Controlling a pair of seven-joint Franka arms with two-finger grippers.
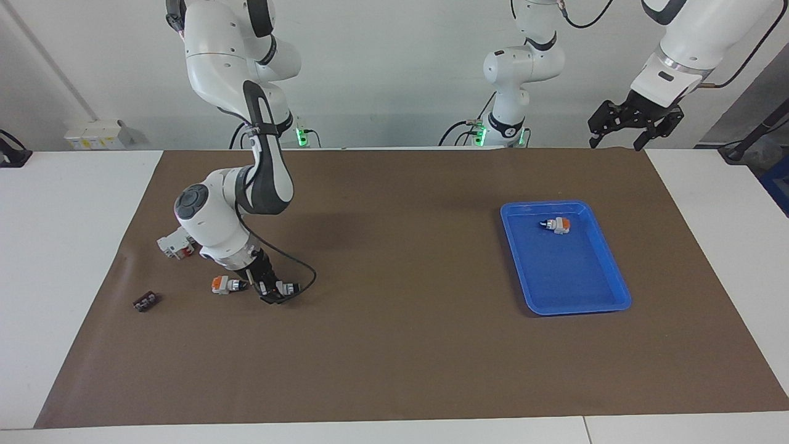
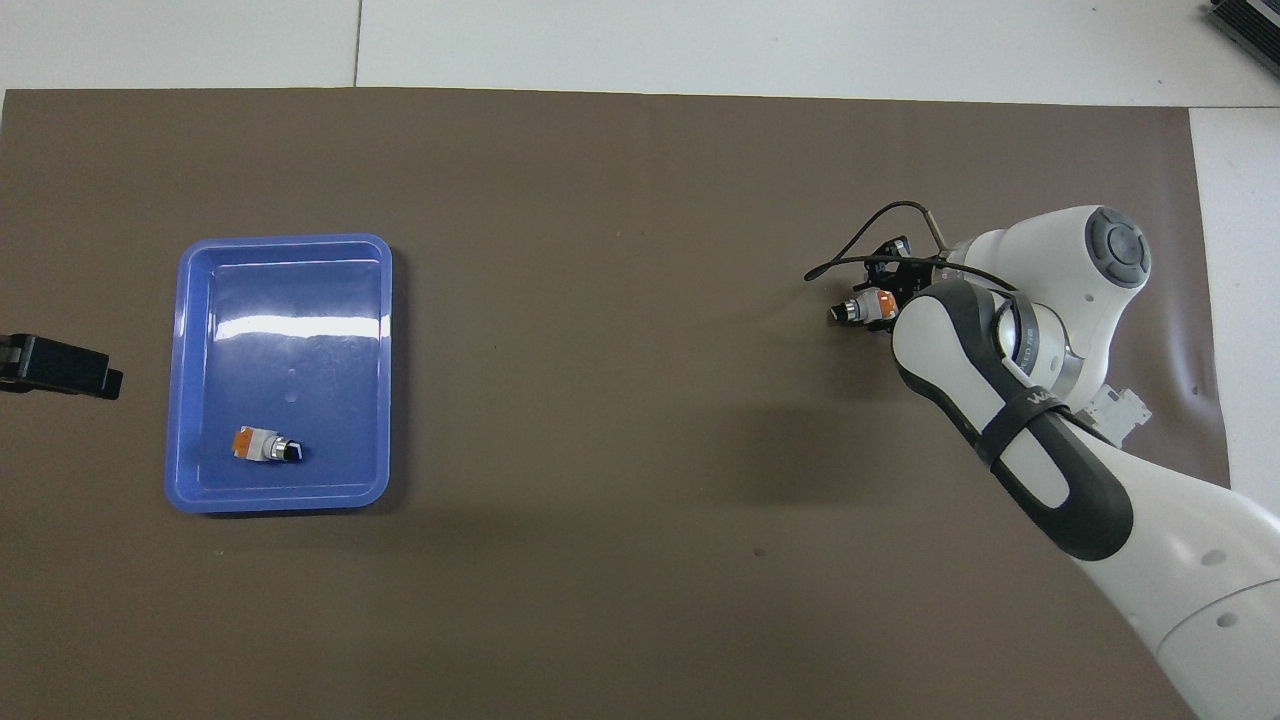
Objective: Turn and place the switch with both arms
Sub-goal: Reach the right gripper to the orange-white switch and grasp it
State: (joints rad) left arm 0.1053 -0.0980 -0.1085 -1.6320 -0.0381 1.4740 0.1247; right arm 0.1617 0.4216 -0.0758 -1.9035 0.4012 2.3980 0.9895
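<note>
The right gripper (image 1: 271, 291) is down on the brown mat (image 1: 394, 345), its grip unreadable, with a switch (image 1: 225, 284) just beside it. The left gripper (image 1: 635, 123) waits raised and open, over the mat's edge near the blue tray (image 1: 616, 290), against a white wall.

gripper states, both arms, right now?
Left gripper: open, empty, raised by the tray end, waiting.
Right gripper: low beside the switch; grip cannot be told.

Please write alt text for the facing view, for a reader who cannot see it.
The right gripper is down at the brown mat beside an orange-and-white switch, toward the right arm's end. The left gripper waits raised; a blue tray holds another switch.
</note>
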